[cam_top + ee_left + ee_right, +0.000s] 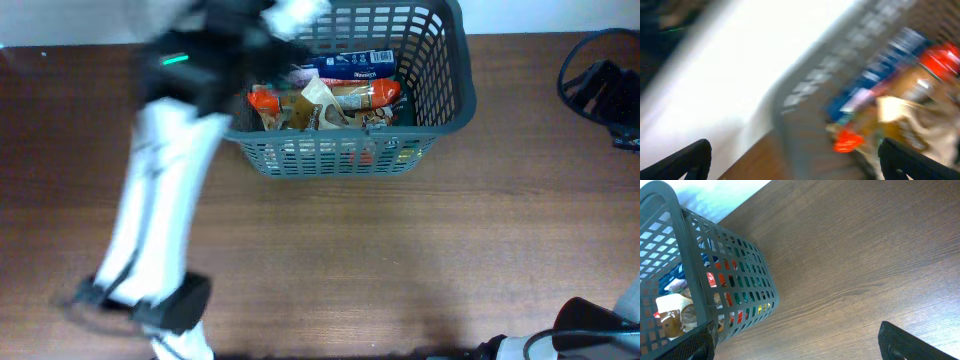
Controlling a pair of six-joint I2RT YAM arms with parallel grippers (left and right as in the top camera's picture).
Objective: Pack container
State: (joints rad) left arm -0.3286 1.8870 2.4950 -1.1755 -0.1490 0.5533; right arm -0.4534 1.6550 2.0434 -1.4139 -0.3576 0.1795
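The container, a dark grey slotted basket (440, 100), stands at the back middle of the table with several snack packets (345, 90) inside. My left arm reaches over its left rim, blurred by motion. The left gripper (795, 160) is open and empty, over the basket's rim (805, 95), with blue, orange and tan packets (900, 100) to its right. My right gripper (797, 342) is open and empty above bare wood, the basket (685, 265) at its left. In the overhead view the right gripper itself is at the top right.
My right gripper and its black cable hover at the table's far right edge. The right arm's base (590, 330) sits at the bottom right corner. The wooden tabletop (400, 260) stretches in front of the basket.
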